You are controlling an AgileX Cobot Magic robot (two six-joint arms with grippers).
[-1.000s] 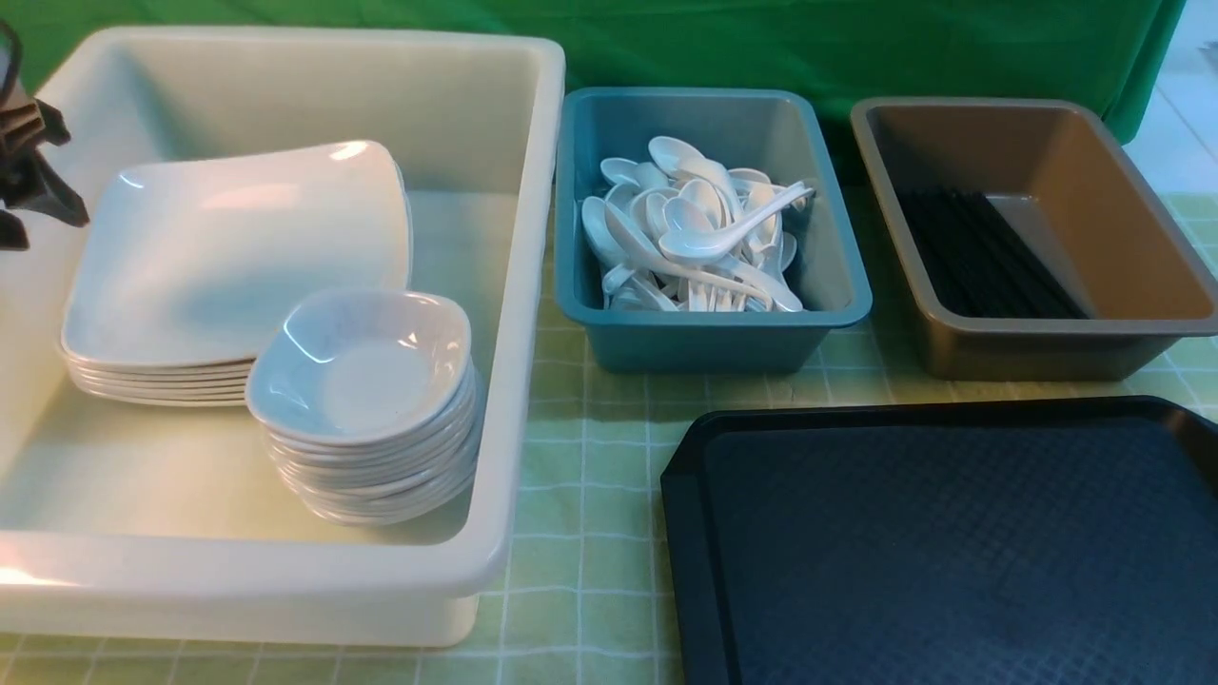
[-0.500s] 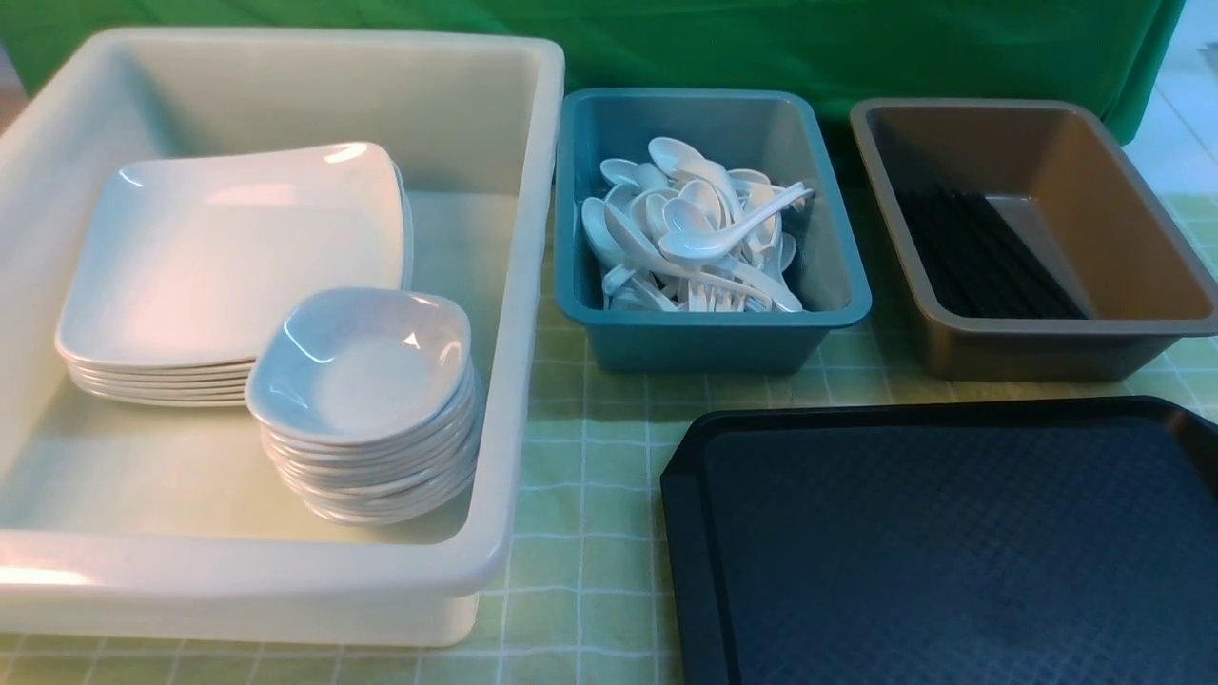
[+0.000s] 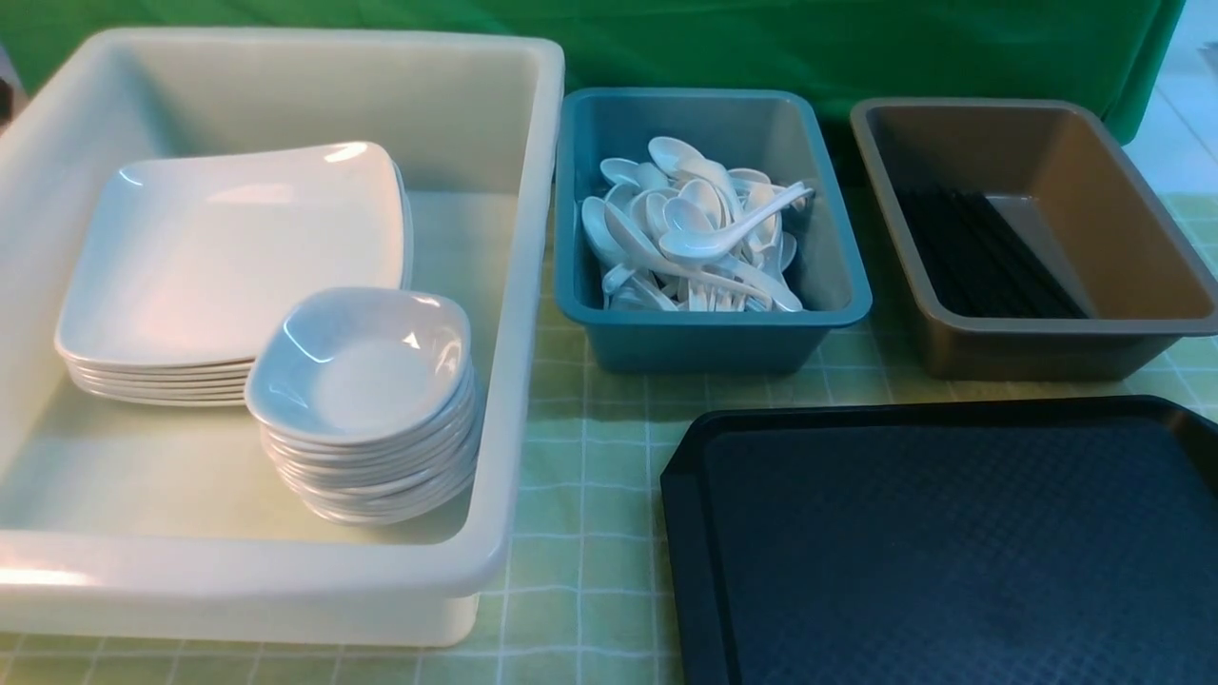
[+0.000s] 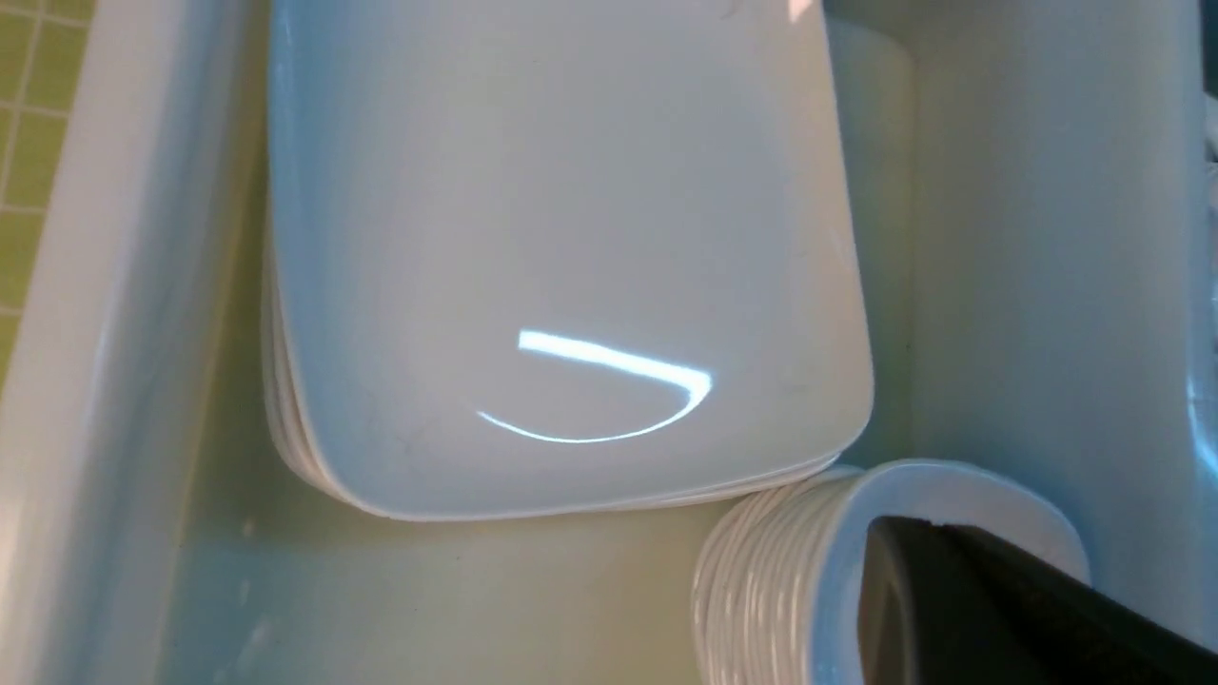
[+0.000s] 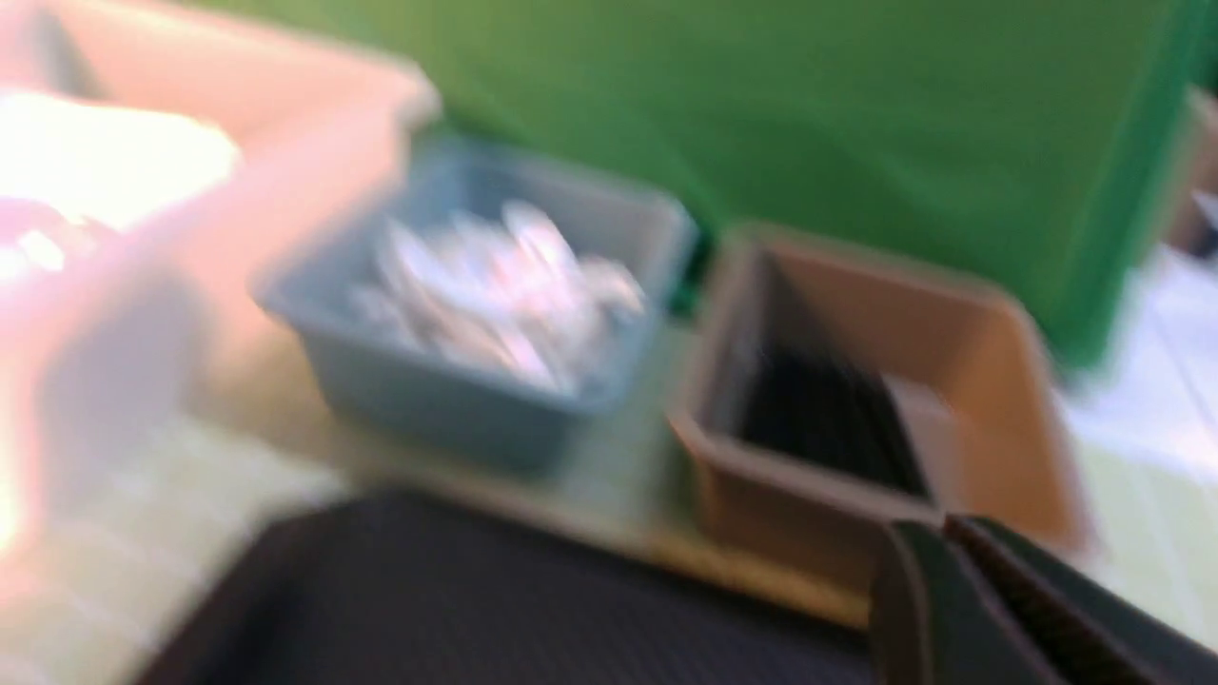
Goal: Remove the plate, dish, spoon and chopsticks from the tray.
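Note:
The black tray (image 3: 942, 542) lies at the front right with nothing on it; it also shows blurred as the tray (image 5: 495, 599). A large white square plate (image 3: 238, 247) tops a stack in the white tub, and shows again as the plate (image 4: 561, 238). Beside it stands a stack of small dishes (image 3: 366, 366), the same dishes (image 4: 761, 580). A white spoon (image 3: 733, 233) lies on top of the heap in the teal tub. Black chopsticks (image 3: 980, 252) lie in the brown tub. My left gripper (image 4: 938, 523) is shut and empty off to the left of the dish stack. My right gripper (image 5: 943, 518) is shut and empty short of the tray's far edge. Neither shows in the front view.
The white tub (image 3: 285, 571) fills the left side. The teal tub (image 3: 704, 342) and the brown tub (image 3: 1047, 347) stand side by side behind the tray. A green checked cloth (image 3: 590, 476) covers the table, with a green backdrop (image 3: 761, 38) behind.
The left gripper, seen a second ago at the front view's left edge, has drawn out of that view.

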